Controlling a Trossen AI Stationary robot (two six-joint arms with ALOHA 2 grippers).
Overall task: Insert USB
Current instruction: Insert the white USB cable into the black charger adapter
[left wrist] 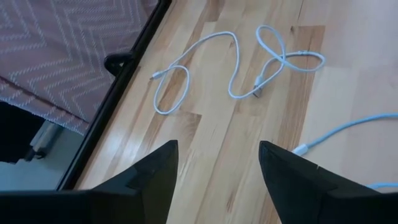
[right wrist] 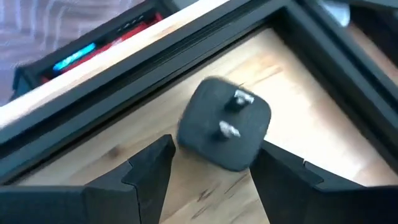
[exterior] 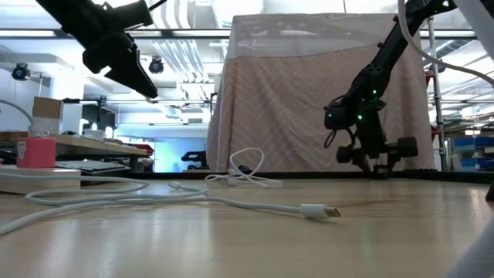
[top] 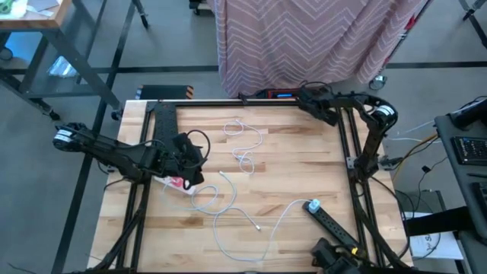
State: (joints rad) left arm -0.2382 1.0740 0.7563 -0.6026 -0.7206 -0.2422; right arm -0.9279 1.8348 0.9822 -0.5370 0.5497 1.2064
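A black plug adapter (right wrist: 224, 124) with two metal prongs lies on the wood at the table's far right corner. My right gripper (right wrist: 216, 148) is open over it, one finger on each side; I cannot tell whether they touch it. In the high view that gripper (top: 323, 114) hides the adapter. My left gripper (top: 194, 164) hangs open above the table's left part, over bare wood (left wrist: 219, 146). A looped white cable (left wrist: 249, 62) lies ahead of it. A second white cable (top: 228, 205) runs across the middle, its plug end (exterior: 320, 210) resting on the table.
A black power strip (top: 331, 224) with a white and blue plug (top: 312, 205) lies near the front right. A white and red block (top: 176, 183) sits under the left arm. Black frame rails (top: 228, 101) border the table. A draped patterned cloth (top: 304, 38) stands behind the far edge.
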